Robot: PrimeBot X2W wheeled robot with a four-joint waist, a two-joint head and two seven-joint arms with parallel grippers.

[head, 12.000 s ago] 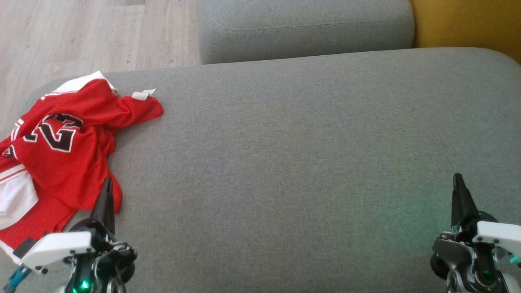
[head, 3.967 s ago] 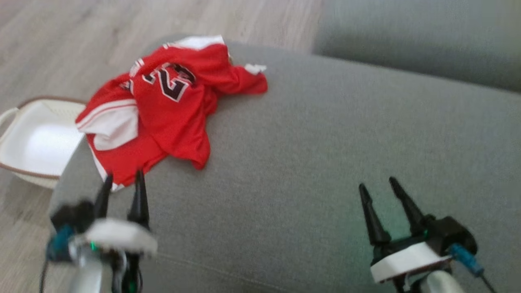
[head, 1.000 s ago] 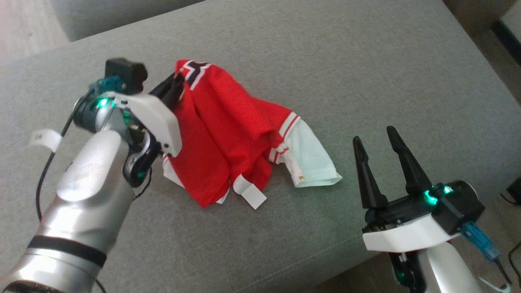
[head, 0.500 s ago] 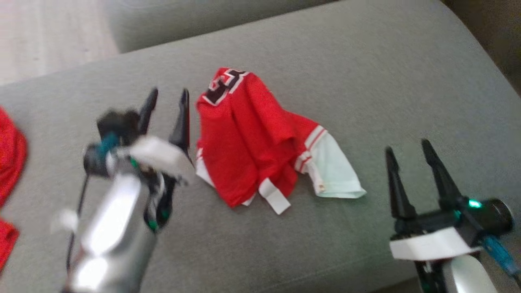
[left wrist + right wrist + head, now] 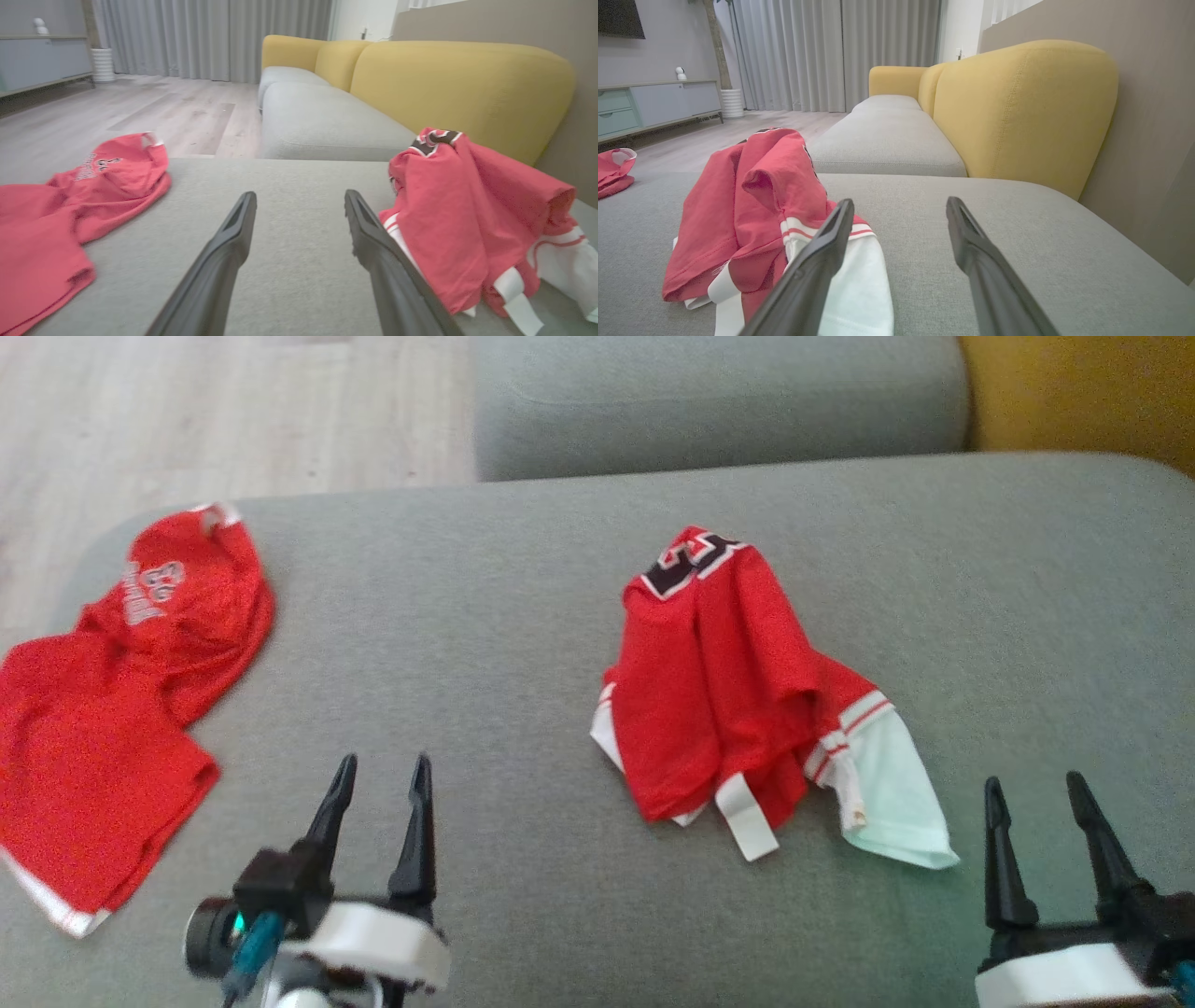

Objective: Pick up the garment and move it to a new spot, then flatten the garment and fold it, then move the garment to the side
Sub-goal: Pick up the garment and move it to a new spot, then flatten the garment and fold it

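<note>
Left gripper (image 5: 385, 763): fingers spread wide, nothing between them, held well up, apart to the jersey's (image 5: 728, 681) left, tips pointing up-view. Right gripper (image 5: 1033, 782): likewise spread and empty, just right of the jersey's white sleeve (image 5: 887, 793), not touching. Jersey: free of both, heaped and creased on the grey seat cushion (image 5: 523, 616), number patch at its far end, sleeve trailing near right. Judged: move to new spot done; flattening, folding and shifting aside all left. Second red shirt (image 5: 121, 709): well left of the jersey, lying loose.
</note>
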